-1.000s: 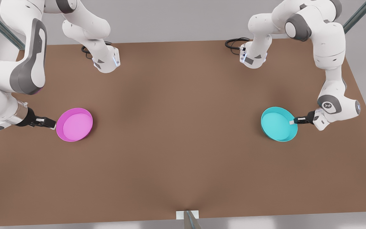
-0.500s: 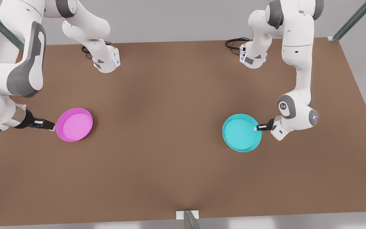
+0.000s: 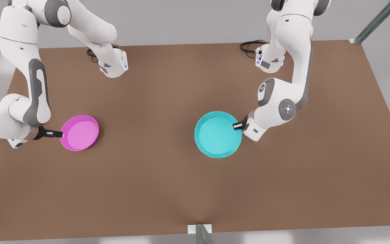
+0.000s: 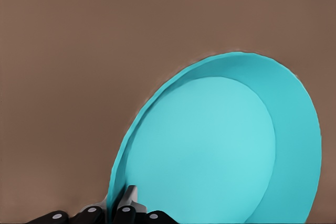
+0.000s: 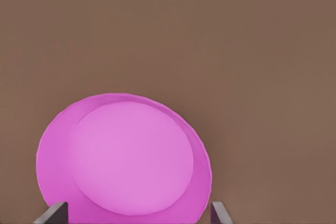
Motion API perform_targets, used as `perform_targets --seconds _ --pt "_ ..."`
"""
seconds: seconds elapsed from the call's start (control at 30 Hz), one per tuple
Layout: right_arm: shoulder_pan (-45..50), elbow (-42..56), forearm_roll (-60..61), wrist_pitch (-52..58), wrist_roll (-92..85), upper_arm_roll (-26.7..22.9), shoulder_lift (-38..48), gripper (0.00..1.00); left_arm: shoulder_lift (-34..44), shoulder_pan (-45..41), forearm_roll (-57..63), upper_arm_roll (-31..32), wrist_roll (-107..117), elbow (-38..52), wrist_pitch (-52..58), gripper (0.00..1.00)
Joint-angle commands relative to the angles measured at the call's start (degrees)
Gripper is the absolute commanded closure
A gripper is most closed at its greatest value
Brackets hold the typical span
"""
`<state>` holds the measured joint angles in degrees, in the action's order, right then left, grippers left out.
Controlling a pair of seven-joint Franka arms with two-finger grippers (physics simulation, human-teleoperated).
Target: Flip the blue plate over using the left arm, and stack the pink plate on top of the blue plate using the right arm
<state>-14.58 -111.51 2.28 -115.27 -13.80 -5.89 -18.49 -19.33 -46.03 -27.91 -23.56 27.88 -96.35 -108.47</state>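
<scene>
Our left gripper (image 3: pixel 236 126) pinches the blue plate (image 3: pixel 218 134) by its rim, open side up near the table's (image 3: pixel 168 183) middle. The right gripper (image 3: pixel 59 134), fingers spread, straddles the pink plate's (image 3: pixel 79 132) rim.

The upper links of both white arms run off the top edge of the front view. The right arm's (image 3: pixel 22 101) wrist joint nears the left edge there. In the left wrist view, the blue plate's (image 4: pixel 220 145) lower rim is cut off by the bottom edge, and the left gripper's (image 4: pixel 119 208) black fingers show as tips alone, pinched on the rim, their bodies out of frame. In the right wrist view, the pink plate's (image 5: pixel 126 156) near rim passes below the bottom edge, and the right gripper's (image 5: pixel 137 214) two spread fingertips (image 5: pixel 52 213) poke up at the bottom corners.
</scene>
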Motion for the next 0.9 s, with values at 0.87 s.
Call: perform_targets --seconds 0.87 --pt "-10.47 -1.25 16.09 -9.98 -24.35 0.44 -11.13 0.0 -35.24 -42.13 123.18 0.0 8.07 19.98 40.09 0.79"
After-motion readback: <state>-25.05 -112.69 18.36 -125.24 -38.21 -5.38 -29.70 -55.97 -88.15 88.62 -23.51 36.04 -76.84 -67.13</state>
